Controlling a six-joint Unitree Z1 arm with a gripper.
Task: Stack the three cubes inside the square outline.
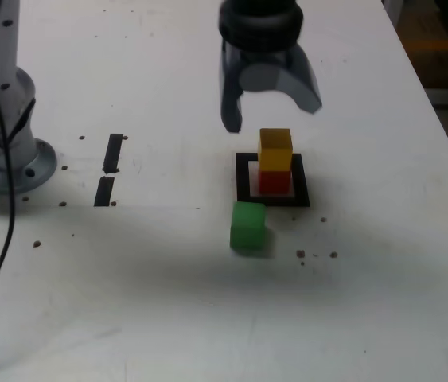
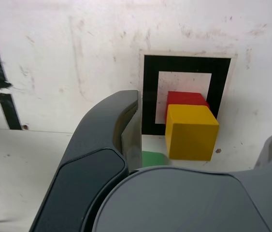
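The gripper (image 1: pixel 271 119) hung above the stack, jaws spread wide and holding nothing. The yellow cube (image 1: pixel 275 149) sat on the red cube (image 1: pixel 274 181) inside the square outline (image 1: pixel 243 179), towards its near right corner in the exterior view. The green cube (image 1: pixel 248 225) lay on the table (image 1: pixel 168 302) just outside the frame's near edge. The next pick should straddle green squarely, lift clear, then lower it centred on yellow without nudging the stack.

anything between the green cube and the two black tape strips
Nothing: in the exterior view the white table is bare between the green cube and the tape strips, apart from faint smudges.
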